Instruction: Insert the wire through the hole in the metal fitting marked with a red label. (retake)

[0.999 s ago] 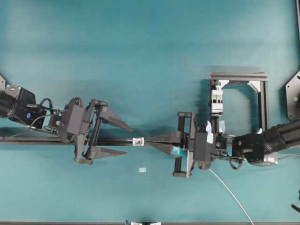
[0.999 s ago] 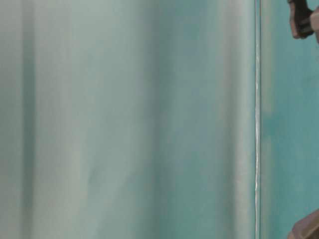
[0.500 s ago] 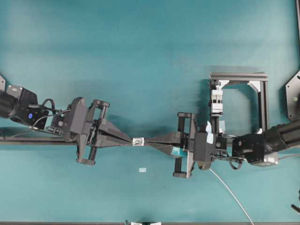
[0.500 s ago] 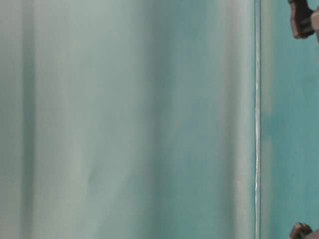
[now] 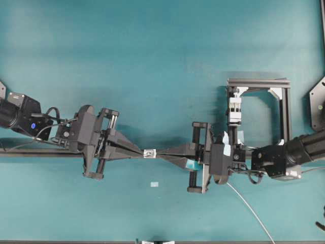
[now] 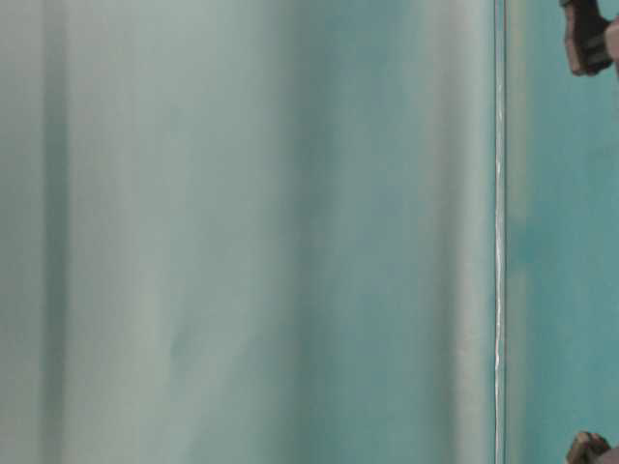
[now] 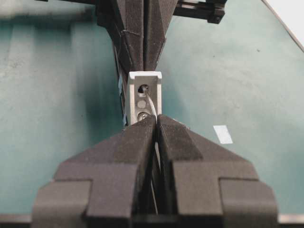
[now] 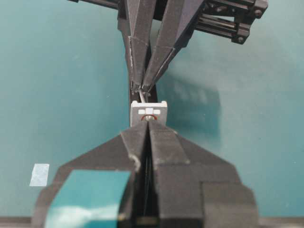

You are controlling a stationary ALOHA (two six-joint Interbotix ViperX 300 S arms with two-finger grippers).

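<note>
I see the left gripper (image 7: 156, 124) pinched on the wire (image 7: 151, 103) at the metal fitting (image 7: 145, 96) hole (image 7: 142, 88), the right gripper (image 8: 148, 124) shut at three o'clock, its grip hidden.

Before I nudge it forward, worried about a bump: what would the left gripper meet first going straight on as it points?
The fitting, just ahead of the left gripper, with the wire running into its hole. Behind it is the right gripper. Depth between tips and fitting is unclear.
</note>
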